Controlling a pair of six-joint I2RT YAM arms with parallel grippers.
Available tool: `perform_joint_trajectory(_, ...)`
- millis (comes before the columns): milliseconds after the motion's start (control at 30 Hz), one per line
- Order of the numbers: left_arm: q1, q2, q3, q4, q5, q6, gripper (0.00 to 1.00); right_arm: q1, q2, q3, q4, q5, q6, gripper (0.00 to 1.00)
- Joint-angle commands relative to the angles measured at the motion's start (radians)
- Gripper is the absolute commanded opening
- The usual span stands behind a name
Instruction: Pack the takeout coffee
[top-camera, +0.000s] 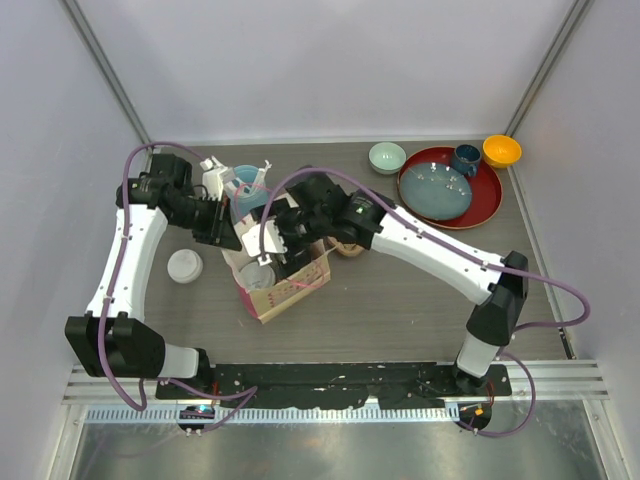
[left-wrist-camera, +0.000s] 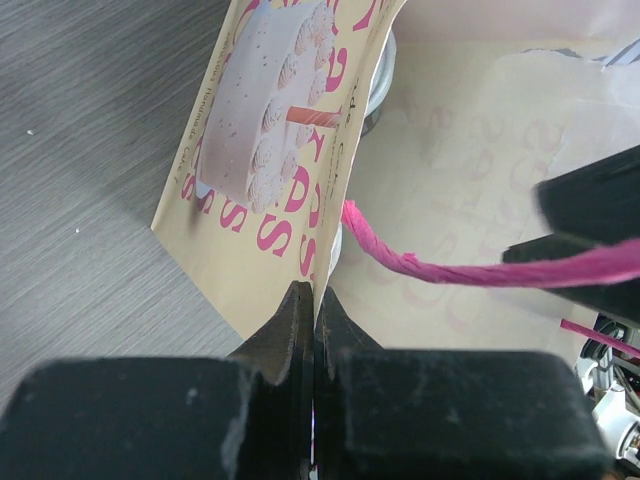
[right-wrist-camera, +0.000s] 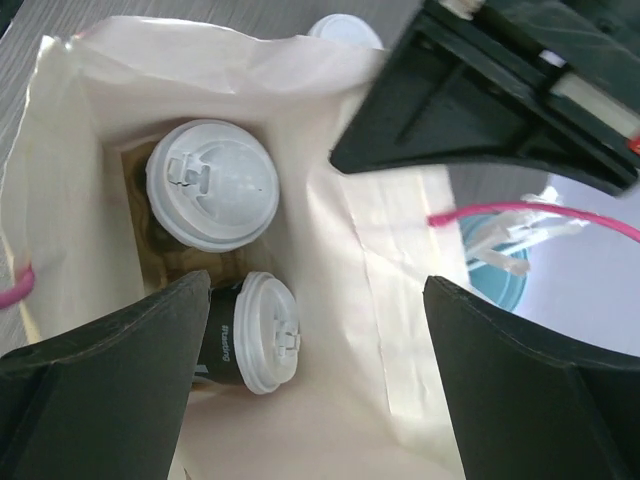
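**Two cups in the bag, right hand wide open above them**

The right hand (right-wrist-camera: 315, 385) hangs over the mouth of the paper bag (right-wrist-camera: 340, 250), its jaws spread wide with nothing between them. Below it, left of centre in the wrist view, one lidded coffee cup (right-wrist-camera: 212, 185) stands upright on the bag's floor. A second cup (right-wrist-camera: 250, 330) lies tipped, its black wall showing, just beside the finger at lower left. The left hand (left-wrist-camera: 313, 325) is pinched tight on the bag's rim, next to a pink cord handle (left-wrist-camera: 450, 265). In the overhead view, a white-lidded cup (top-camera: 185, 266) stands on the tabletop (top-camera: 400, 300), left of the bag.
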Motion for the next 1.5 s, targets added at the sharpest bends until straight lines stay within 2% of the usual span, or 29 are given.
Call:
perform_joint_trajectory(0,-0.001,0.003,0.031,-0.004,-0.017,0.029,0.0,-0.02,-0.104,-0.052,0.153,-0.094,0.087,0.93)
perform_joint_trajectory(133,-0.001,0.003,0.032,-0.004,-0.015,0.027,0.0,-0.044,-0.156,-0.095,0.222,-0.101,0.138,0.93)
perform_joint_trajectory(300,-0.001,0.006,0.037,-0.002,-0.012,0.023,0.0,-0.098,-0.242,-0.18,0.46,-0.103,0.403,0.93)
perform_joint_trajectory(467,-0.001,0.006,0.034,-0.005,-0.008,0.024,0.0,-0.133,-0.306,-0.22,0.596,0.055,0.656,0.96)
perform_joint_trajectory(800,-0.007,0.006,0.035,-0.004,0.0,0.029,0.0,-0.184,-0.374,-0.244,0.582,0.198,0.853,0.98)
perform_joint_trajectory(1033,-0.019,0.008,0.032,-0.004,-0.003,0.026,0.0,-0.202,-0.36,-0.223,0.538,0.215,0.949,0.98)
perform_joint_trajectory(1400,-0.042,0.003,0.034,0.002,-0.029,0.024,0.0,-0.227,-0.294,-0.206,0.467,0.339,1.016,0.98)
perform_joint_trajectory(1467,-0.042,0.003,0.043,0.002,-0.038,0.024,0.06,-0.233,-0.285,-0.204,0.455,0.346,1.025,0.98)
